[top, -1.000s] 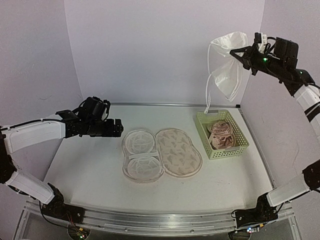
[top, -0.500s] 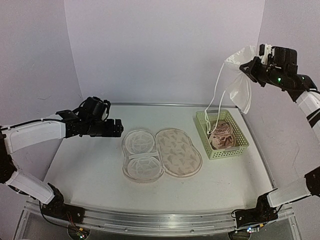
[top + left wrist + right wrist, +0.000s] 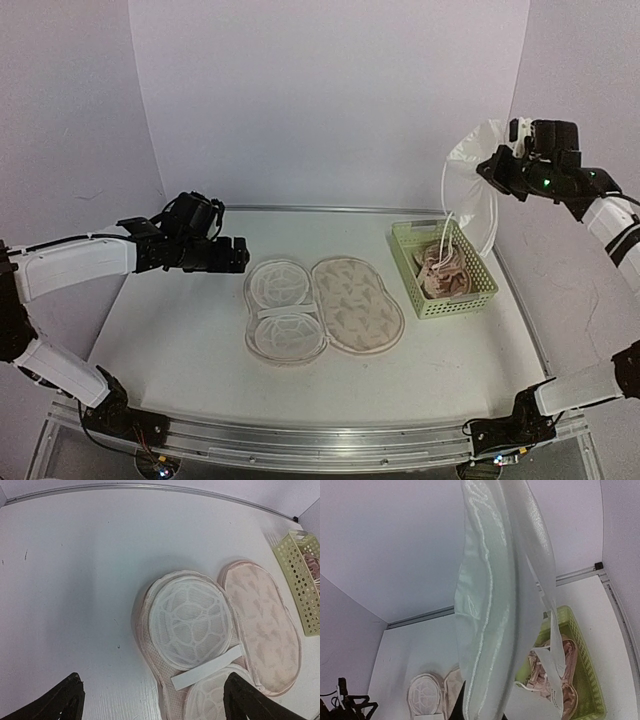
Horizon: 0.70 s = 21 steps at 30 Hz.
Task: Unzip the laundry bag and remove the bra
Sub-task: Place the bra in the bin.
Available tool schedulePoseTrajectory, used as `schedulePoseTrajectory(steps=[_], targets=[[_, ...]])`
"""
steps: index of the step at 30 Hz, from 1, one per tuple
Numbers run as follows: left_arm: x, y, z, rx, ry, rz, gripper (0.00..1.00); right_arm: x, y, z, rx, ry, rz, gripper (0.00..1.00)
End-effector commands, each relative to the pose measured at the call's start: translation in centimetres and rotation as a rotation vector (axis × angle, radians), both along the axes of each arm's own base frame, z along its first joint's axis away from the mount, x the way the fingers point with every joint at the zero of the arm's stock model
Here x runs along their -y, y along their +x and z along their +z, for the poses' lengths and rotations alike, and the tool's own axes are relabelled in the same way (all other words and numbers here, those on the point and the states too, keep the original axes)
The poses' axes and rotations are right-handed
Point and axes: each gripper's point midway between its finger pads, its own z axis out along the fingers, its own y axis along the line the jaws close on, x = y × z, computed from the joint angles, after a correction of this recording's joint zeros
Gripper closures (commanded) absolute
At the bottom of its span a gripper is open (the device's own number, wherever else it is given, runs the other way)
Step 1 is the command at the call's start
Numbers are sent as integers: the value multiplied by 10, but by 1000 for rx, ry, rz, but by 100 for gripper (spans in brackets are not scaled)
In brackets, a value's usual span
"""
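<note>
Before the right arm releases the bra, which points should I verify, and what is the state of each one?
1. Bag unzipped and spread open: ok.
2. Bra out of the bag, right jaws shut on it: ok.
3. Bra above the basket: ok as far as the views show; its straps hang toward it.
4. Room in the basket: cannot tell; pinkish garments lie in it.
5. Left jaws open, beside the bag, not touching it: ok.
</note>
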Motion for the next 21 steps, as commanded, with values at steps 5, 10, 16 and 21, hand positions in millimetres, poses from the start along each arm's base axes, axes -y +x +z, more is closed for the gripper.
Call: schedulePoseTrajectory(steps=[5, 10, 16, 21], targets=[[5, 9, 21, 45, -29, -6, 3, -4, 21, -85, -152, -41, 11, 100], [4, 8, 22, 47, -28, -5, 3, -11, 28, -118, -214, -23, 32, 100], [4, 8, 21, 44, -26, -8, 3, -19, 42, -141, -261, 19, 63, 100], [4, 7, 20, 41, -26, -8, 3, -28, 61, -159, -304, 99, 106, 100]])
